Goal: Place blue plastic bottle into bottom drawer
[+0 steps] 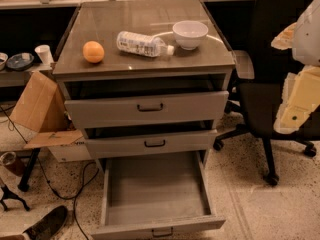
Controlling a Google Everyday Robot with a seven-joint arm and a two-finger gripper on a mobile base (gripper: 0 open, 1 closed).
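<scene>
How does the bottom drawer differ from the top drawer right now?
The bottom drawer is pulled far out, showing its bare interior; the top drawer is open only a crack. The bottom one looks deeper, the top shallower. Both are grey with dark handles. The hand hangs at the right, away from both.

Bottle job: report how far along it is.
Done: the bottom drawer stands pulled out, its inside bare. In hand: nothing yet; the gripper hangs at the right edge by the chair, apart from the cabinet. Left: the bottle lies on its side on the cabinet top, between orange and bowl, ungrasped.
</scene>
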